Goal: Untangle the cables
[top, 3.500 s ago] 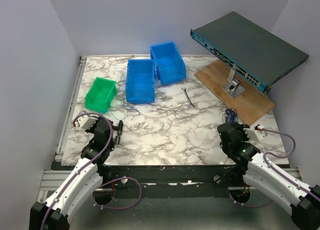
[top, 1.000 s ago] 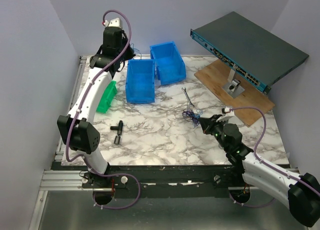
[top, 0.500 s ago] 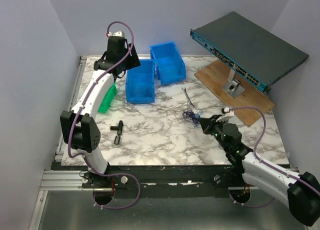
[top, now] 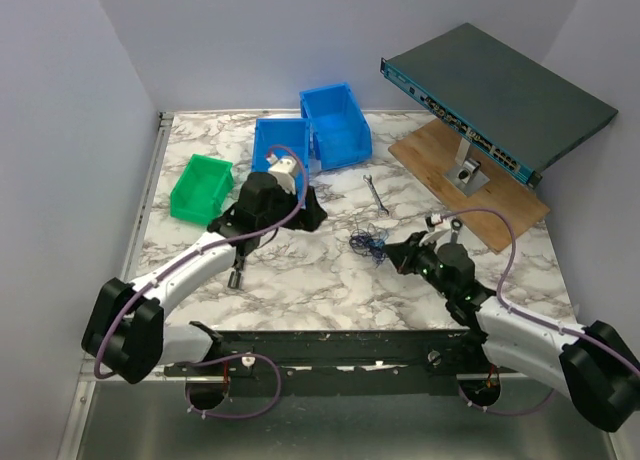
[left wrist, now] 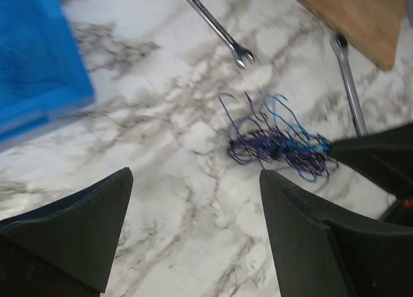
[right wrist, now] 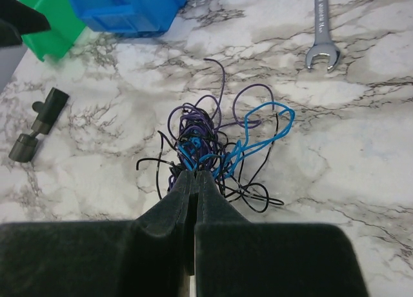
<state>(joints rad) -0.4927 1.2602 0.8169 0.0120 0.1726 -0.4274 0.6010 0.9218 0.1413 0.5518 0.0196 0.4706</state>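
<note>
The cables [top: 365, 244] are a small knot of thin blue, purple and black wires held up over the marble table, right of centre. My right gripper [top: 393, 252] comes at the knot from the right. Its jaws [right wrist: 195, 174] are shut on strands at the near edge of the cables [right wrist: 210, 142]. My left gripper [top: 306, 213] hovers to the left of the knot, apart from it. Its jaws [left wrist: 193, 181] stand wide open with only bare marble between them. The left wrist view has the cables [left wrist: 277, 145] ahead and to the right.
A silver wrench [top: 376, 194] lies just behind the cables. Two blue bins [top: 281, 160] [top: 335, 126] and a green bin [top: 201, 187] stand at the back left. A black T-shaped part [right wrist: 39, 124] lies front left. A network switch [top: 495, 95] sits over a wooden board [top: 500, 205] at the right.
My left arm has swung down from the back left by the bins to the table's middle, and its jaws have opened. My right gripper has pulled the cables slightly left.
</note>
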